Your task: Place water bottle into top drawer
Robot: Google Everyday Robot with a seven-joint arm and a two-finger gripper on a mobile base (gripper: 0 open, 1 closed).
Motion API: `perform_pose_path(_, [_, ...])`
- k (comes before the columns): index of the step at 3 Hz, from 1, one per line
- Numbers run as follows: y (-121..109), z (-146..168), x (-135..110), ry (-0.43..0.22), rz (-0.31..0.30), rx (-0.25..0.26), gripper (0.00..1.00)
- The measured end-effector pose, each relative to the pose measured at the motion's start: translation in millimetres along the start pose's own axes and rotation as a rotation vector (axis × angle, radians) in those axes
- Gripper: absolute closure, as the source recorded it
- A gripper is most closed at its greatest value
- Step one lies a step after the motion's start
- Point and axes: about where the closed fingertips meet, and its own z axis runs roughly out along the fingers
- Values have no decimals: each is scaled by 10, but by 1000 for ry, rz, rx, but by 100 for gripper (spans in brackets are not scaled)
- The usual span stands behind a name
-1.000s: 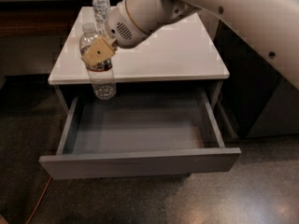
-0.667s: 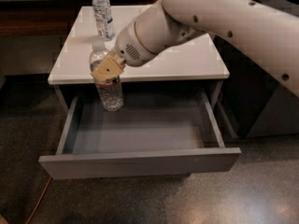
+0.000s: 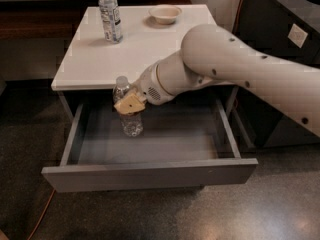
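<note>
Camera view, looking down on one small table and its surroundings.

Surface and room:
- Table (image 3: 150,54): white square top, filling the frame from centre to 12 o'clock.
- Floor (image 3: 165,216): dark, speckled and glossy, running from 4 to 8 o'clock.
- Orange cable (image 3: 42,215): lies on the floor at 7 o'clock.
- Dark cabinet (image 3: 280,19): stands at 2 o'clock and carries a pale wall plate (image 3: 298,35).
- Bowl (image 3: 165,14): shallow and off-white, at the table's 12 o'clock edge.
- Second clear bottle (image 3: 110,15): upright at 11 o'clock on the table, white cap, pale label, well apart from the bowl.

Task items:
- Top drawer (image 3: 150,175): pulled out toward 6 o'clock, with a flat grey front without a handle and a bluish-grey interior.
- Water bottle (image 3: 132,125): small, clear plastic, with a ribbed lower body. It stands nearly upright with its neck leaning slightly toward 11 o'clock. It is inside the drawer's outline, in the left half near the back, below the table's front edge. The label band is mostly hidden. Whether its base touches the drawer floor cannot be told.
- Gripper (image 3: 129,104): just left of centre, at the end of a thick white arm (image 3: 240,74) that enters from 3 o'clock. The tan fingers are closed on the water bottle's upper body, below the neck.
</note>
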Motion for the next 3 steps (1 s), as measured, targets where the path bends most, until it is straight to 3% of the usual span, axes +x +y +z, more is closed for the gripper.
perform_pose_path(2, [-201, 423, 872, -22, 4, 27, 100])
perform_pose_path(3, [-268, 539, 1075, -27, 0, 33, 100])
